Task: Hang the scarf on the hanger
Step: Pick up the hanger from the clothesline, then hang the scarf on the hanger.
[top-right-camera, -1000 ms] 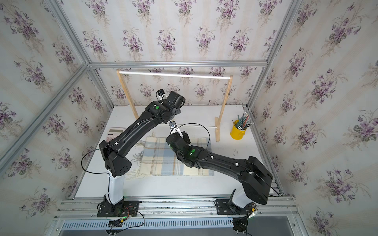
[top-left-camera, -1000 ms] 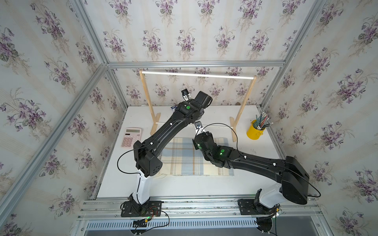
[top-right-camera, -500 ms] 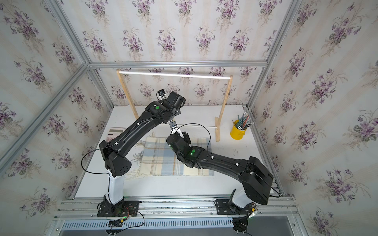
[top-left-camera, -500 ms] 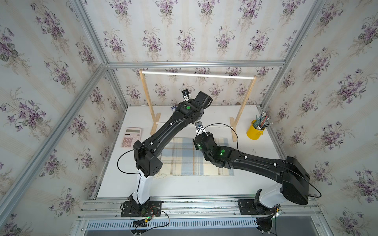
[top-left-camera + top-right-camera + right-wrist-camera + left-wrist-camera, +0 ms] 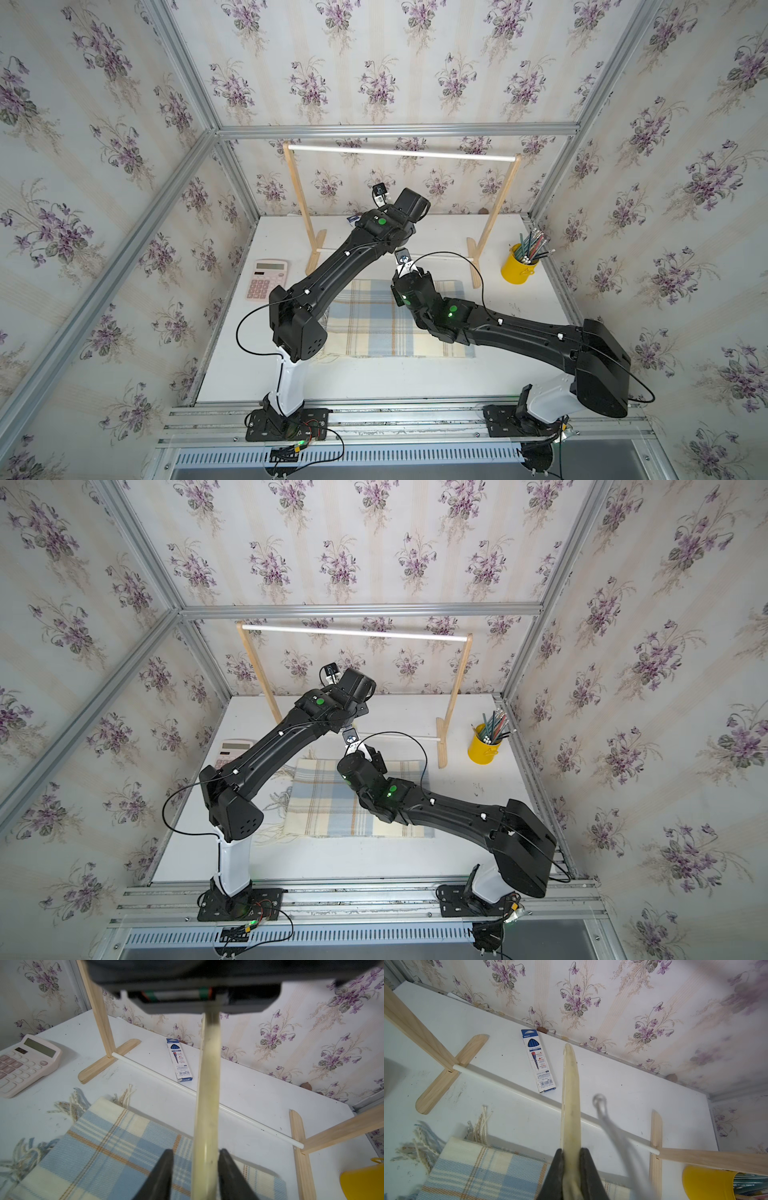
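Scarf (image 5: 365, 324) is lying folded flat on the desk (image 5: 374, 382), its fringe (image 5: 481, 1124) spilling out at the end nearer the calculator (image 5: 267, 279), and it is not yet hanging on anything. The hanger (image 5: 571, 1095) is hanging in the air over the scarf's far edge, short of the rack (image 5: 399, 153); most of it is hidden in both top views. The left claw (image 5: 571, 1150) is pinching one wooden limb of it tight, with the hook (image 5: 600, 1101) showing as a blur just beside. The right claw (image 5: 195, 1150) is standing spread on either side of the same wood, a gap showing at one jaw at least, so it is gripping nothing.

The hanger seems to be passing to the left claw alone, freeing the right for the cloth. Done well, the right claw should be backing off with its jaws wide, without brushing the wood and twisting it in the pinch. The left should be holding the hanger level and clear above the desk.

Counting: one scarf, one hanger, one rack, one calculator, one yellow cup (image 5: 513, 270) of pencils (image 5: 534, 245), one blue box (image 5: 538, 1061), two claws.
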Tool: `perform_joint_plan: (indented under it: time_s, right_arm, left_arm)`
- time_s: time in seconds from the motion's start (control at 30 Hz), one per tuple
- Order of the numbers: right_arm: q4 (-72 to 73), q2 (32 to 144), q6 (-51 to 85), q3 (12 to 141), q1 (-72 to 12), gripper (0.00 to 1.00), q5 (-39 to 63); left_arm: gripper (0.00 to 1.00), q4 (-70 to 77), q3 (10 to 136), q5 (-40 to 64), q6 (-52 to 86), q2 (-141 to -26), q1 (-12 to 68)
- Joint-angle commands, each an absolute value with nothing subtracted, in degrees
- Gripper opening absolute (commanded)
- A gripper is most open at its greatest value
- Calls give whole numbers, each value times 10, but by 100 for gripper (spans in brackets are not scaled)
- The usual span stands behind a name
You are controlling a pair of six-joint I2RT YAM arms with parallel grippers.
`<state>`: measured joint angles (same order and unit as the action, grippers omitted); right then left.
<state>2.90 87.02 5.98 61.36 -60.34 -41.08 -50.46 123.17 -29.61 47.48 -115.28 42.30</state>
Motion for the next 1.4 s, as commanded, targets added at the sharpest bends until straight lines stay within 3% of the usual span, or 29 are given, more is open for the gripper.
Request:
perform_joint_plan:
  time_s: [0.0,0.07,0.37,0.7,0.87,1.07,1.37]
  right_arm:
    - [33,862,56,617,-603,93,-412]
    - [24,853,58,615,-603,100,-411]
    - [-58,723,127,507,-603,100,-387]
    - [-189,508,293,365,-601,99,-282]
    - [-181,418,379,322,-600,98,-197]
    - [-200,399,408,313,-587,98,-190]
    - [-186,432,418,302,-577,97,-226]
  left_arm:
    - [0,-465,1221,-281,445,-1139,423]
    - [0,-460,1212,-275,435,-1134,423]
    - [0,-451,1154,-269,358,-1095,423]
    - [0,-409,977,-252,259,-954,453]
    - [0,-418,875,-266,257,-873,493]
    - [0,-437,771,-288,264,-838,518]
    - [0,-416,739,-336,318,-816,544]
